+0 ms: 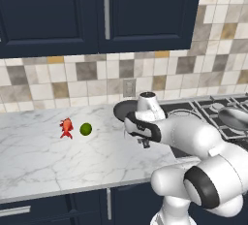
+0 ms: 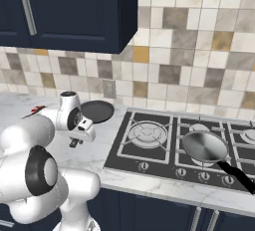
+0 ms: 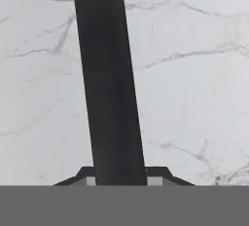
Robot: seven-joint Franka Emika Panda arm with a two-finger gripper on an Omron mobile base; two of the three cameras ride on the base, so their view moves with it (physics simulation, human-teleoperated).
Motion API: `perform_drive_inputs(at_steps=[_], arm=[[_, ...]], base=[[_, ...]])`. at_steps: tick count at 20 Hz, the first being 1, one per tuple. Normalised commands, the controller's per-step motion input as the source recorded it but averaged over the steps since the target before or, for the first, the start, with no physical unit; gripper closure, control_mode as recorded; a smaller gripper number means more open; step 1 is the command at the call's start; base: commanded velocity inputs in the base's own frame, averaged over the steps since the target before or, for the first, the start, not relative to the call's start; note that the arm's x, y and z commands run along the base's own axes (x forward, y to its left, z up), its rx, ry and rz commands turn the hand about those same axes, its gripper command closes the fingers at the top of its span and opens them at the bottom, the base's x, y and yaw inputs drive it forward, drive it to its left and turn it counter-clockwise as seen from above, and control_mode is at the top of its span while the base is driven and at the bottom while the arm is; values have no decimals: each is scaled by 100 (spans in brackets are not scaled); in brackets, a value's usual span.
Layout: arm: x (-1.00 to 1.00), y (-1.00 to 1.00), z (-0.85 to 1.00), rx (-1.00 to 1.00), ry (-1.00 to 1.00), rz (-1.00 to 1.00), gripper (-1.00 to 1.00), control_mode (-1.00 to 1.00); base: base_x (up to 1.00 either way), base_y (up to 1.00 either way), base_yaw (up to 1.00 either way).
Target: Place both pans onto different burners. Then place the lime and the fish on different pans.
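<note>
The tool [image 3: 119, 180] is clenched on the long handle of the black pan [image 2: 97, 111], which lies on the marble worktop [image 1: 43, 161] left of the cooktop [image 2: 149, 158]. The grey pan [image 2: 205, 146] sits on a burner; fish [image 1: 66, 127] and lime [image 1: 85, 129] lie side by side on the worktop.

black pan [image 2: 97, 111] flat on marble counter left of cooktop, handle [image 3: 108, 79] between finger tips; grey pan [image 2: 204, 145] on a front burner; fish [image 1: 66, 127] and lime [image 1: 85, 129] side by side on counter, apart

Glossy white rounded arm [image 1: 193, 136], dark joint bands
</note>
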Motion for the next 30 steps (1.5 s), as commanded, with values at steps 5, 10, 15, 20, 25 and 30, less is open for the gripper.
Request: perform_drive_inputs(at_steps=[5, 10, 15, 20, 25, 30], arm=[[-10, -29, 17, 0, 0, -15, 100, -100], [-1, -34, 15, 0, 0, -16, 100, -100], [0, -34, 15, 0, 0, -14, 100, -100], [-2, -31, 0, 0, -3, -16, 100, -100], [0, -21, 0, -1, -4, -17, 100, -100], [21, -16, 0, 0, 0, -14, 100, -100]], base=[[0, 0, 0], [0, 0, 0], [0, 0, 0], [0, 0, 0], [0, 0, 0], [0, 0, 0]])
